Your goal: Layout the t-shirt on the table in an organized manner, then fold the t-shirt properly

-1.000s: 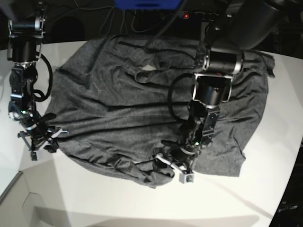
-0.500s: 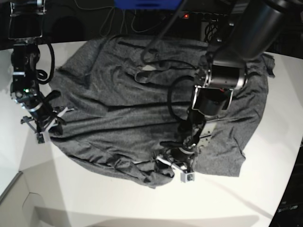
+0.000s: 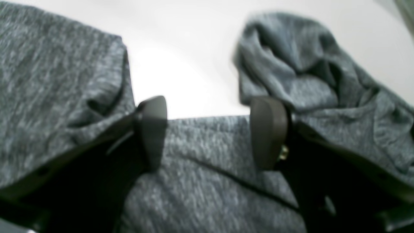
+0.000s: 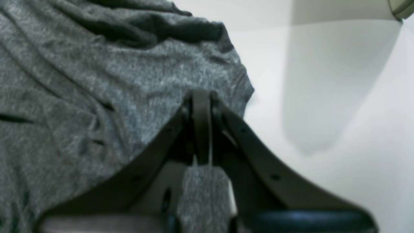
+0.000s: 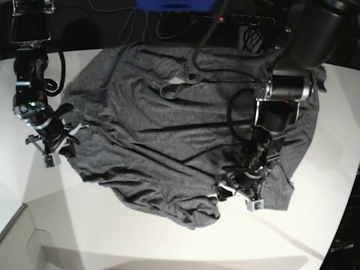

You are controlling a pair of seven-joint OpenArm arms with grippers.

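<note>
The dark grey t-shirt point(image 5: 169, 129) lies spread and wrinkled over the white table point(image 5: 112, 242). At the shirt's left edge my right gripper point(image 5: 64, 138) is shut above the cloth. The right wrist view shows the closed jaws of my right gripper point(image 4: 201, 129) above the t-shirt point(image 4: 81, 97). My left gripper point(image 5: 228, 183) hovers open low over the shirt's front hem. In the left wrist view my left gripper point(image 3: 210, 129) has its fingers point(image 3: 152, 129) spread above the t-shirt point(image 3: 207, 181), with nothing between them. A bunched fold point(image 3: 291, 74) lies just beyond on the table point(image 3: 181, 48).
Cables and dark equipment point(image 5: 169, 17) line the table's far side. The tabletop's edge point(image 5: 22, 214) runs along the lower left. Bare white table point(image 4: 339, 97) lies right of the shirt edge.
My left arm moved right along the front hem, still open. My right gripper moved toward the back, still shut.
</note>
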